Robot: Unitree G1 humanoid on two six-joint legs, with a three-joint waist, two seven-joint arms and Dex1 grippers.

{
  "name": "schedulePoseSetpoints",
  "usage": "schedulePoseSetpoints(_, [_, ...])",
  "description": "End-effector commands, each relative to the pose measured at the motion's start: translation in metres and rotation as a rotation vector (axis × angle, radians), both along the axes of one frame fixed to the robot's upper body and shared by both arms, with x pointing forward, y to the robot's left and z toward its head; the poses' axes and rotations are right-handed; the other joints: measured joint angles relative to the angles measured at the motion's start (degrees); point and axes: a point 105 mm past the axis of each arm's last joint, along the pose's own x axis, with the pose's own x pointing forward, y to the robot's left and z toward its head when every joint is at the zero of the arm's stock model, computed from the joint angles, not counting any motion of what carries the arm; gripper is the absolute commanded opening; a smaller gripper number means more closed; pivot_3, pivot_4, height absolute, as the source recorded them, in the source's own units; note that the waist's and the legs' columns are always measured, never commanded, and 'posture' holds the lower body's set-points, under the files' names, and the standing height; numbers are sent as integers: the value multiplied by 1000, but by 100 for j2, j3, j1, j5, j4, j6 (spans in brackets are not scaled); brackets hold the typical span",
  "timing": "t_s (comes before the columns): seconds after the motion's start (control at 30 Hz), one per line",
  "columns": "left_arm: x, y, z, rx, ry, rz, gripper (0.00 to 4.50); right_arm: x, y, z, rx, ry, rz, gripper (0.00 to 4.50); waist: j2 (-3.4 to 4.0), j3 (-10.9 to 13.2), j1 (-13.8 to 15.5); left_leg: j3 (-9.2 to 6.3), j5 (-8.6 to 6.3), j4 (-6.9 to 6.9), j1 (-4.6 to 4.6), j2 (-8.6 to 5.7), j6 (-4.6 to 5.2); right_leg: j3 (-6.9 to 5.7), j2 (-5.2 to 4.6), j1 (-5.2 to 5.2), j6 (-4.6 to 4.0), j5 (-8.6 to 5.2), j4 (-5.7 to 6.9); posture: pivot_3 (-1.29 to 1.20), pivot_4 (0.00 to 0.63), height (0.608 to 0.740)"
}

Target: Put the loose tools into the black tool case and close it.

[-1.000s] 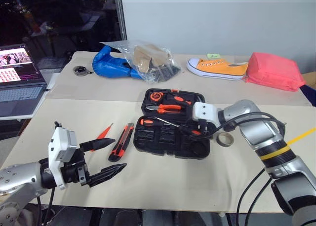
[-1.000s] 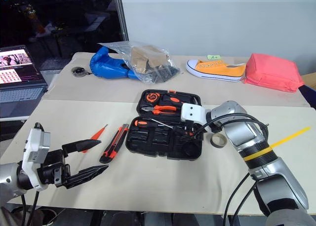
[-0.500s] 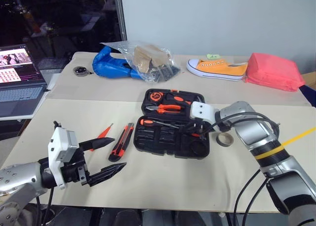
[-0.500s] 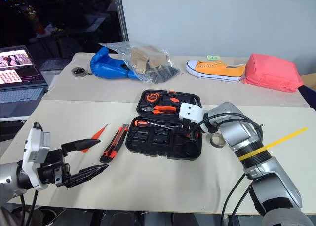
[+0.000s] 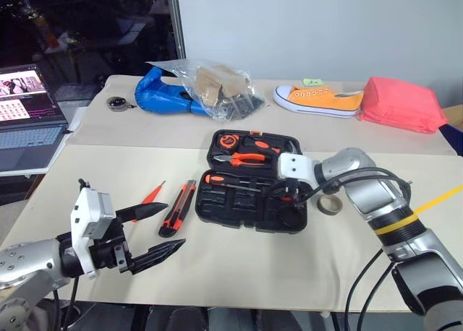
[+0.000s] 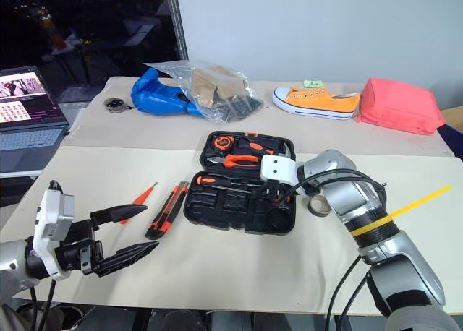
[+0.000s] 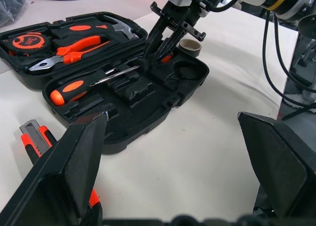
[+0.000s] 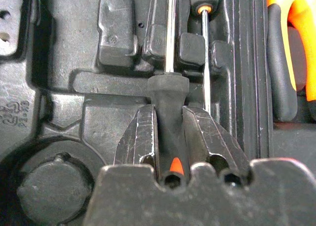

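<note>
The black tool case (image 5: 217, 204) lies open in the middle of the table. My right gripper (image 5: 286, 192) reaches down into its near half and is shut on the black handle of a screwdriver (image 8: 168, 95), whose shaft lies along a recess. A second screwdriver (image 5: 217, 178) with an orange-and-black handle rests beside it in the case. Left of the case, on the table, lie the orange-and-black utility knife (image 5: 179, 207) and the slim orange screwdriver (image 5: 152, 195). My left gripper (image 5: 173, 225) hovers open near the table's front left, just short of the knife.
Orange-handled pliers (image 5: 249, 157) and a tape measure (image 5: 228, 139) sit in the case's far half. A tape roll (image 5: 330, 204) lies right of the case. A laptop (image 5: 29, 129) stands far left. A blue bag (image 5: 166, 96), an orange shoe (image 5: 318, 100) and a pink pouch (image 5: 401, 103) line the back.
My right gripper's fingers have closed on the screwdriver handle inside the case. The left arm has stayed where it was.
</note>
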Motion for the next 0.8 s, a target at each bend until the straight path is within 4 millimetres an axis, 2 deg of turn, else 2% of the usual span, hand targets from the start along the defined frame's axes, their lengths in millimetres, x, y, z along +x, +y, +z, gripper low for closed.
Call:
schedulePoseSetpoints(0.03, [-4, -5, 6, 0, -36, -22, 4500, 1, 2, 11, 2, -30, 36, 1672, 0, 0, 1, 0, 0, 0, 0, 0, 0, 0, 0, 0, 0, 0, 0, 0, 150, 740])
schedulePoseSetpoints(0.13, [-5, -5, 6, 0, -34, -21, 4500, 0, 4, 27, 56, -95, 57, 2616, 0, 0, 3, 0, 0, 0, -2, 0, 0, -2, 0, -1, 0, 0, -2, 0, 150, 740])
schedulePoseSetpoints(0.17, [-5, -5, 5, 0, -34, -20, 4500, -2, 5, 33, 93, -96, 62, 2616, 0, 0, 5, 0, 0, -2, -4, 0, 0, -2, 0, -3, 0, -1, -2, 0, 150, 740])
schedulePoseSetpoints(0.27, [-5, -5, 5, 1, -35, -17, 4500, -15, 12, 67, 390, -112, 90, 2616, 0, 1, 10, -3, -1, -7, -13, 0, 0, -3, 1, -10, 0, -1, -3, 0, 150, 740])
schedulePoseSetpoints(0.33, [-5, -5, 6, 0, -35, -15, 4500, -30, 16, 80, 595, -1, 135, 2073, 0, 1, 7, -6, -1, -8, -14, 1, -1, -3, 1, -8, 1, -2, -3, 0, 150, 740])
schedulePoseSetpoints(0.37, [-5, -5, 5, -1, -35, -14, 4500, -28, 13, 81, 667, 63, 60, 1963, 0, 1, 0, -6, -1, -7, -13, 1, -1, -2, 1, -7, 1, -2, -3, 0, 150, 740])
schedulePoseSetpoints(0.4, [-5, -5, 5, -1, -35, -13, 4500, -26, 11, 80, 702, 79, 7, 1636, 0, 1, -3, -7, -1, -7, -8, 3, -1, -2, 1, 1, 1, -1, -2, 0, 150, 740])
schedulePoseSetpoints(0.43, [-4, -5, 5, -1, -35, -12, 4500, -22, 8, 71, 709, 44, -61, 1180, 0, 1, 0, -8, -1, -5, -2, 4, -1, -2, 0, 7, 1, -1, 0, 0, 150, 740])
schedulePoseSetpoints(0.53, [-3, -4, 4, -2, -35, -6, 4500, -16, 4, 48, 765, -48, -229, 211, -6, -4, 11, -8, -1, -2, 3, 3, -2, -2, -6, 11, 1, 0, 2, 0, 150, 740])
schedulePoseSetpoints(0.57, [-3, -4, 4, -3, -36, -4, 4500, -16, 3, 40, 770, -78, -273, 41, -6, -4, 12, -9, -1, 0, 3, 3, -2, -4, -6, 11, 1, 0, 3, 0, 150, 740])
schedulePoseSetpoints(0.73, [-1, -4, 5, -1, -41, -2, 4500, -17, 7, 4, 712, -153, -387, 41, 6, 1, -23, 3, 0, 0, -10, -1, -3, 6, -2, -6, 4, 0, 5, 0, 150, 740])
schedulePoseSetpoints(0.8, [1, -4, 6, -1, -43, -1, 4500, -23, 12, -22, 599, -131, -367, 41, 5, 1, -30, 7, 0, 0, -7, 0, -3, 9, 0, -4, 5, 0, 3, 0, 150, 740])
